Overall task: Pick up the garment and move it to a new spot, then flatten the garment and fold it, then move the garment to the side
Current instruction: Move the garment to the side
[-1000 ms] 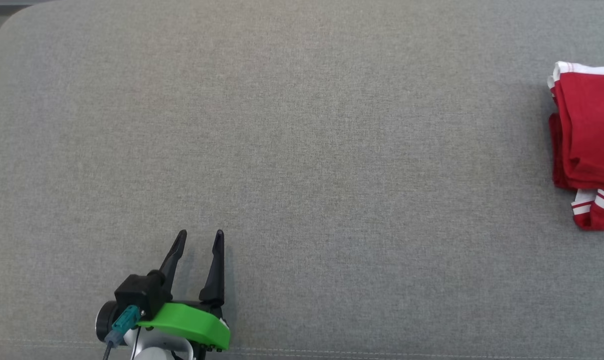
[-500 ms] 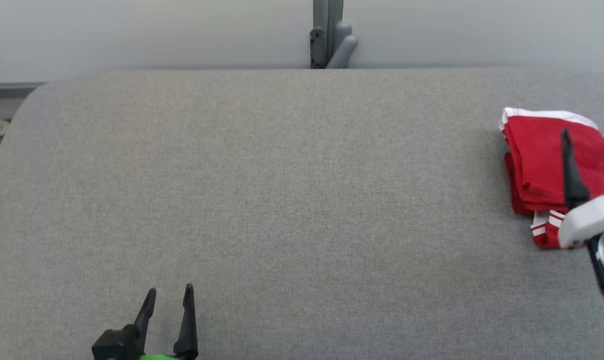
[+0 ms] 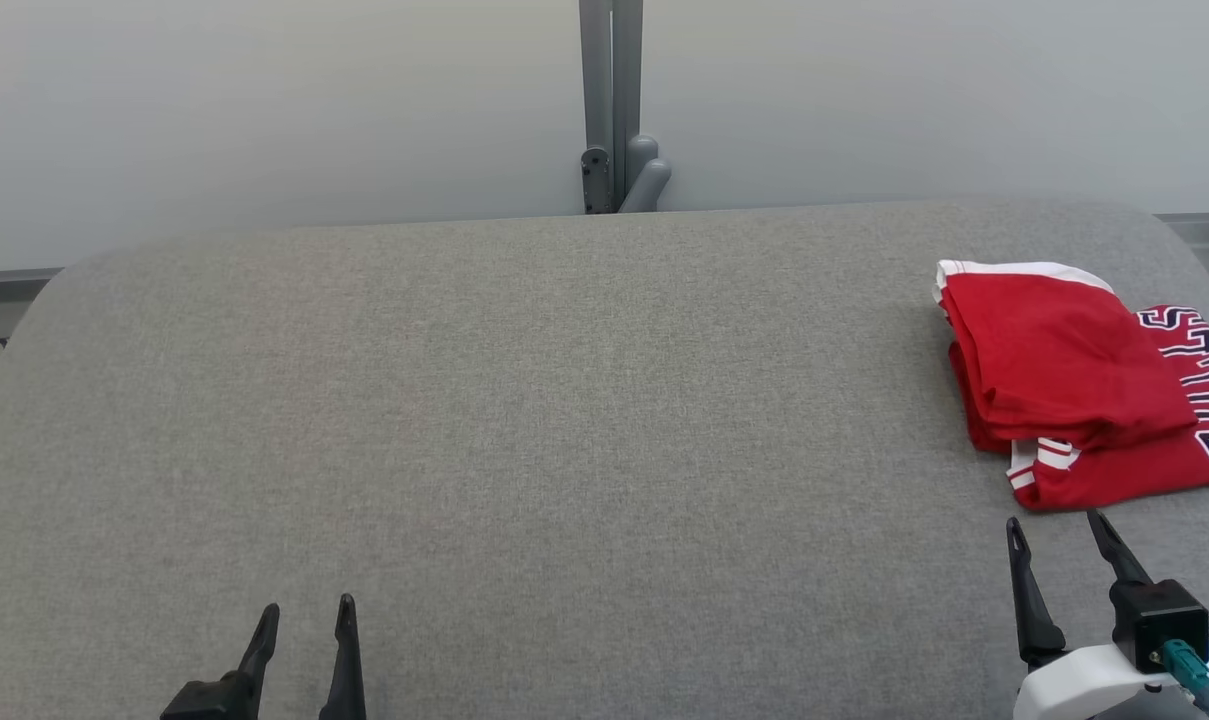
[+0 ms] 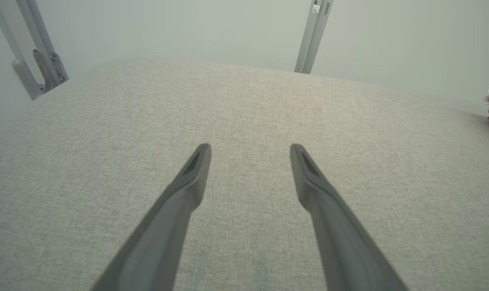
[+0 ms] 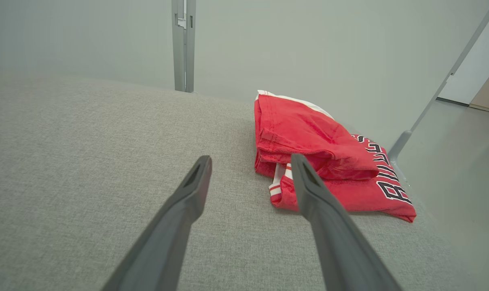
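- Dark fingers of the left gripper (image 3: 305, 606) rise at the near edge, lower left, spread wide with nothing between them and only bare cloth below.
- At the lower right the right gripper (image 3: 1054, 522) is just as wide apart and just as empty. Its tips stop just short of the red cloth without touching it.
- Across the middle, the grey woven table cover (image 3: 564, 400) lies flat.
- Further off, the red garment (image 3: 1054, 370) sits close to the cover's right edge. It is doubled over in several layers, with white-striped trim showing under the top fold and dark lettering on the lower layer.
- Behind the far edge stand a pale wall (image 3: 264, 120) and a grey post (image 3: 611, 100).
- Judged from how it lies, layered and off to the side, the folding and setting aside look done.
- If the cycle is only starting, the next move calls for the right gripper to reach forward and pinch the near layers together.
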`<state>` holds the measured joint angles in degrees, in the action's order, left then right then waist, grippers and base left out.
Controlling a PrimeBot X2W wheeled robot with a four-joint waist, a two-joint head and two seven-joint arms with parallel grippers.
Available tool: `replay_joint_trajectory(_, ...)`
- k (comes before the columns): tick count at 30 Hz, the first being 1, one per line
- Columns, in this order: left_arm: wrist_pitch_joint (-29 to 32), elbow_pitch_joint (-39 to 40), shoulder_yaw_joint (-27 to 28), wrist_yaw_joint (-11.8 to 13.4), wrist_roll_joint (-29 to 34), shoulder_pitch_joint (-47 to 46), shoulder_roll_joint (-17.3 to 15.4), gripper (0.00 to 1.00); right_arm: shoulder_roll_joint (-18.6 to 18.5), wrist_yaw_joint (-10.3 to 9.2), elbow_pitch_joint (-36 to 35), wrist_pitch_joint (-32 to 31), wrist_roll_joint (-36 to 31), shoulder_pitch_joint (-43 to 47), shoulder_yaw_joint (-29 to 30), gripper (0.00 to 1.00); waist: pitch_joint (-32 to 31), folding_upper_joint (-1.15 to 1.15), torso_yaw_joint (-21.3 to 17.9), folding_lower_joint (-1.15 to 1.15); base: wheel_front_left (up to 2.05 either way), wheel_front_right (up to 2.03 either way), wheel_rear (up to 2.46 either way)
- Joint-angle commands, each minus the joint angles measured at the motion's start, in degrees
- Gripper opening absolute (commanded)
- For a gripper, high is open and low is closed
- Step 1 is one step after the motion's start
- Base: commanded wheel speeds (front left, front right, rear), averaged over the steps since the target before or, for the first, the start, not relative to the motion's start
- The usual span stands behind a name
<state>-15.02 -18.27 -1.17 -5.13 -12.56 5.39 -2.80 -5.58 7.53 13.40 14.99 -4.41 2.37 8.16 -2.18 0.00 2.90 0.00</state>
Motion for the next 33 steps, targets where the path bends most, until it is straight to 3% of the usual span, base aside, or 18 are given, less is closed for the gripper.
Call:
replay_joint_trajectory(1,-0.2,0.1,0.0,-0.4,0.4,0.3,-0.2,1.0,0.7,-0.09,-1.3,0.2,-1.8,1.5,0.7,1.0,-0.3,0.0,-0.1,0.0,0.0,0.0,0.0)
replay_joint_trajectory(10,-0.2,1.4,-0.8,-1.4,0.7,-1.1,-0.2,1.0,2.6,-0.09,-5.5,0.2,-2.9,3.0,3.6,1.0,-0.8,0.0,-0.4,0.0,0.0,0.0,0.0)
replay_joint_trajectory(33,0.0,1.4,-0.8,-1.4,0.5,-0.3,0.0,1.0,2.7,0.0,-4.2,0.0,0.2,1.9,3.6,1.0,-1.6,0.0,0.1,0.0,0.0,0.0,0.0)
